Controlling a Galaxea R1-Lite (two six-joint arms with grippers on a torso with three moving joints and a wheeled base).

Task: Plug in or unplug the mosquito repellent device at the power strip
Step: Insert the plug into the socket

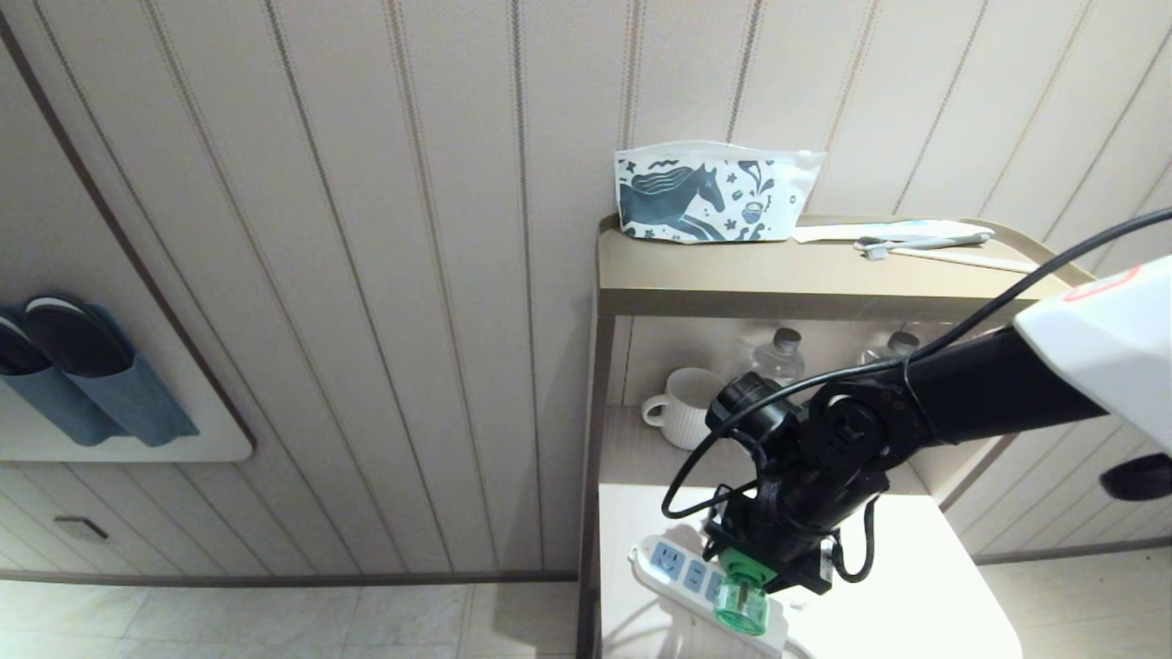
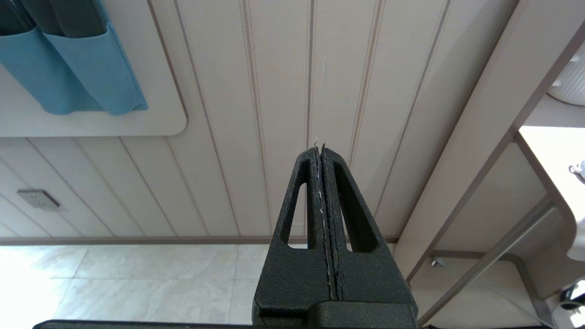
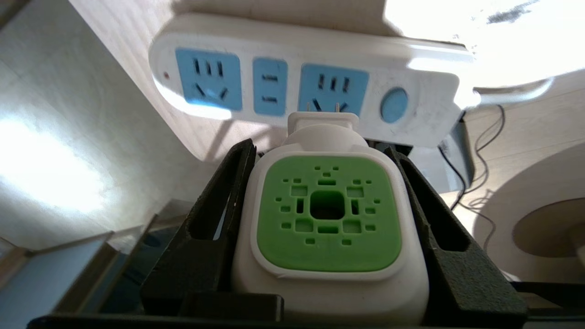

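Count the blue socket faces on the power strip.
3, in a row on the power strip: one by the red light, a narrow middle one, and one by the round button, just above the mosquito repellent device's prongs.

Beige grooved wall panels [image 1: 385, 275], pale tiled floor [image 1: 275, 622] (glossy), tan two-tier shelf unit [image 1: 732, 275] against the wall

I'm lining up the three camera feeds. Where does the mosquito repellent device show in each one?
Head view: mosquito repellent device at the bottom edge, right of centre, under the right gripper.
Left wrist view: not in it.
Right wrist view: device fills the lower centre, clamped between the black fingers.
Shared landmark: the power strip, in the head and right wrist views.
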